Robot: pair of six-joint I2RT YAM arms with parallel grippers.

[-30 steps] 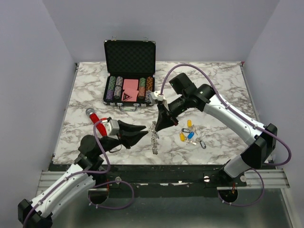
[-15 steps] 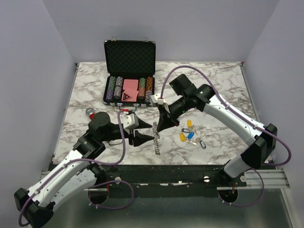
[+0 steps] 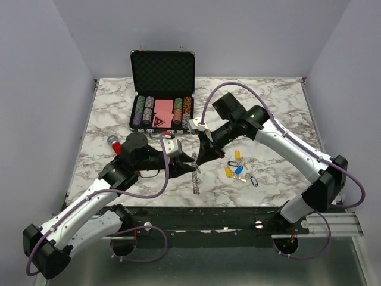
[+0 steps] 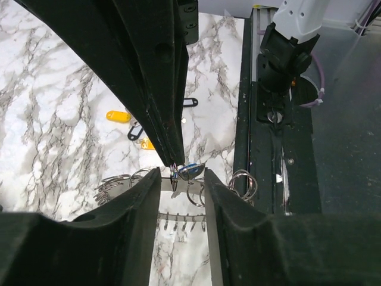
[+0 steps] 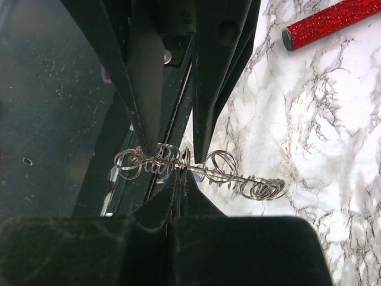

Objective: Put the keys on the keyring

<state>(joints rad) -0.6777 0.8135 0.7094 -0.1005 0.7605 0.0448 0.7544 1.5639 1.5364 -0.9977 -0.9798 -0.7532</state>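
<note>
The keyring [image 3: 195, 176], a silvery wire fringed with small rings, is lifted off the marble table at the front middle. My right gripper [image 3: 200, 159] is shut on it, pinching one ring in the right wrist view [image 5: 181, 173]. My left gripper [image 3: 188, 164] is open, its fingers [image 4: 137, 196] on either side of the keyring [image 4: 184, 219] and closing. A blue key head [image 4: 191, 170] shows against the ring at the right fingertips. Loose keys [image 3: 238, 168] with yellow, blue and black heads lie on the table just right of the keyring.
An open black case of poker chips [image 3: 162, 89] stands at the back. A red glitter tube [image 3: 116, 145] lies beside the left arm, also in the right wrist view [image 5: 333, 21]. The table's front edge and black rail [image 4: 262, 119] run just below the keyring.
My left arm has swung right and up to the keyring, and its wide-open jaws have narrowed to straddle the ring. My right gripper has stayed almost still, holding the keyring.
</note>
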